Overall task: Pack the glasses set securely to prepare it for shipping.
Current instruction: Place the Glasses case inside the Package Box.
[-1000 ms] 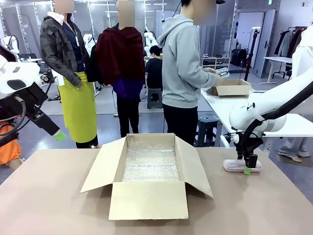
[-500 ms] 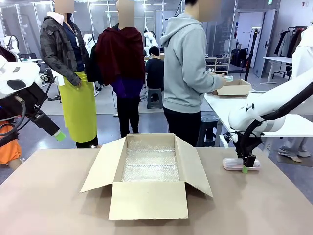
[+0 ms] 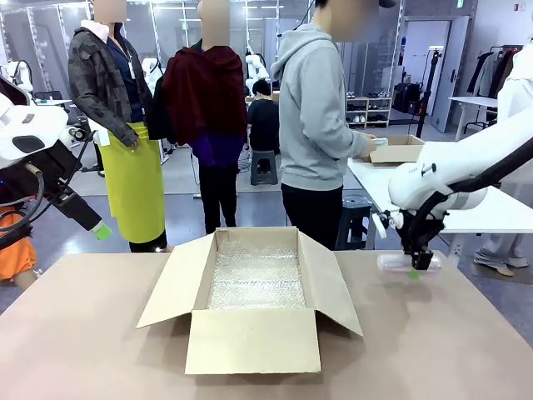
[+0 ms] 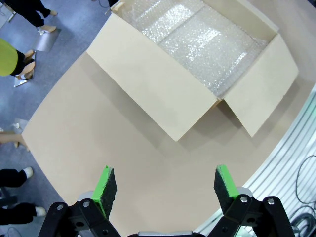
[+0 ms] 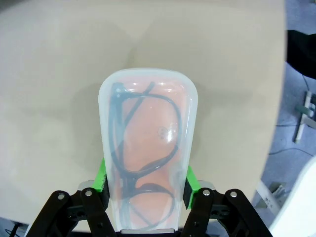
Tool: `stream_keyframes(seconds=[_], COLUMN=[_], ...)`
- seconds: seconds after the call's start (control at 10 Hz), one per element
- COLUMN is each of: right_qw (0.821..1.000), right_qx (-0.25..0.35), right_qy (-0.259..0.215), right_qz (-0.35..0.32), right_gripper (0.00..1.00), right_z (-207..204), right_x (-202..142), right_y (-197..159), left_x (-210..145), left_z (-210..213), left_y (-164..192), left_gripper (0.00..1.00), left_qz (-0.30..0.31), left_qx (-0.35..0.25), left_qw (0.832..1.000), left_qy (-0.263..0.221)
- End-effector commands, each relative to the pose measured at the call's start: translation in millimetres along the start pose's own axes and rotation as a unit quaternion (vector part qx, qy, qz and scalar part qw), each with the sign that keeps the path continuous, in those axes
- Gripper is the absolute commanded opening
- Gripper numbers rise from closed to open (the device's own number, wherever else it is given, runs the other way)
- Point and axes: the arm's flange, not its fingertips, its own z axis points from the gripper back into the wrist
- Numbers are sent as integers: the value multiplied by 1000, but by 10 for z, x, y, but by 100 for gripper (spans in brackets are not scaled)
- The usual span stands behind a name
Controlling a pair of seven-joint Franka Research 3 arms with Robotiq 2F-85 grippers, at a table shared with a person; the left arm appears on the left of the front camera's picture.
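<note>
Worktop (image 3: pixel 83 333): brown, bearing open cardboard box (image 3: pixel 250 342) lined with bubble wrap.
Left fingers (image 4: pixel 105 183): spread wide, empty, high to the box's left.
Right fingers (image 5: pixel 102 177): pinching frosted white glasses case (image 5: pixel 148 118), raised off worktop, right of box.

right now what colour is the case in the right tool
Frosted white, translucent glasses case; shows best in the right wrist view.

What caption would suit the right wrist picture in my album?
Right gripper clamps a frosted white glasses case, dark-framed glasses inside, over the tan table.
</note>
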Motion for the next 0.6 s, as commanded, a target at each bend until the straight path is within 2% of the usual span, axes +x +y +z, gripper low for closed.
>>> stream_keyframes(seconds=[0.0, 0.2, 0.3, 0.5], right_qw=[1000, 999, 999, 999], right_qx=[0, -6, 6, -11], right_qy=[26, 40, 34, 41], right_qz=[-16, -29, -30, -10], right_gripper=[26, 26, 26, 26], right_z=[562, 921, 1022, 1172], right_x=[142, 429, 578, 973], right_y=[223, 286, 298, 337], left_x=[-4, -4, -4, -4], left_z=[-8, -8, -8, -8], left_y=[12, 12, 12, 12], left_gripper=[100, 100, 100, 100], left_qz=[-4, -4, -4, -4], left_qx=[-1, -1, -1, -1], left_qw=[1000, 1000, 1000, 1000], left_qy=[-12, -12, -12, -12])
